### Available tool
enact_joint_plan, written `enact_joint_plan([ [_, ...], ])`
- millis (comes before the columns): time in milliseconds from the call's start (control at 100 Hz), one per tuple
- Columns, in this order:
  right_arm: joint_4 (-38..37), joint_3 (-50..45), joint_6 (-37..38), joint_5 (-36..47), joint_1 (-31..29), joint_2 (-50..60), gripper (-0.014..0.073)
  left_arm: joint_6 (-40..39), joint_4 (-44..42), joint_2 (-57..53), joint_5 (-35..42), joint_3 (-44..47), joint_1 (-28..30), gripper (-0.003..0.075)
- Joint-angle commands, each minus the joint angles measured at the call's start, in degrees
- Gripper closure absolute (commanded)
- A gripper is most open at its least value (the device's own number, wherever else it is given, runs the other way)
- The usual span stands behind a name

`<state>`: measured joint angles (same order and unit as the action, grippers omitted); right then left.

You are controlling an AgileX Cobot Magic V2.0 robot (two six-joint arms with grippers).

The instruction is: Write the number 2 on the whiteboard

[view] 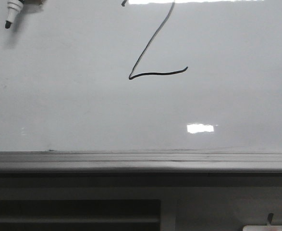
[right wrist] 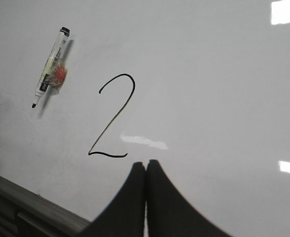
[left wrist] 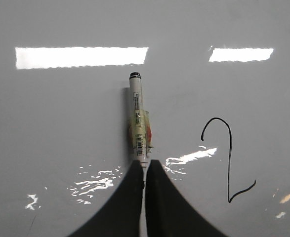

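Item: whiteboard, glossy white-grey, upright, with a grey ledge along its lower edge. Item: number 2, thin black stroke, complete in form: hooked top, long slanted line, short wavy base; it sits in the board's upper middle, well above the ledge. Item: marker, white barrel with taped label. Left tool: fingers pressed together, holding nothing; the marker rests on the board beyond the fingertips, along the tool's own line. In the front view the marker's black tip hangs at the upper left, well apart from the figure, so the stroke lies to the right of the left tool. Right tool: fingers pressed together, holding nothing, just below the figure's base. Judgement: writing appears done; withdrawing remains, the left arm being the farther one.
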<state>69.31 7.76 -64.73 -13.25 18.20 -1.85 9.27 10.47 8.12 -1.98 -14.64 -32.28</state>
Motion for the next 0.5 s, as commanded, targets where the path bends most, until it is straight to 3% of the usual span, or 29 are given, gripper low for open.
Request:
enact_joint_plan([
  [0, 0.89, 1.32, -0.64, 2.07, -0.38, -0.4, 0.0647, -0.04, 0.51, 0.5, 4.65, -1.42, -0.39, 0.074],
  [490, 0.89, 1.32, -0.64, 2.07, -0.38, -0.4, 0.0647, -0.04, 0.4, 0.41, 4.05, -0.58, -0.26, 0.074],
])
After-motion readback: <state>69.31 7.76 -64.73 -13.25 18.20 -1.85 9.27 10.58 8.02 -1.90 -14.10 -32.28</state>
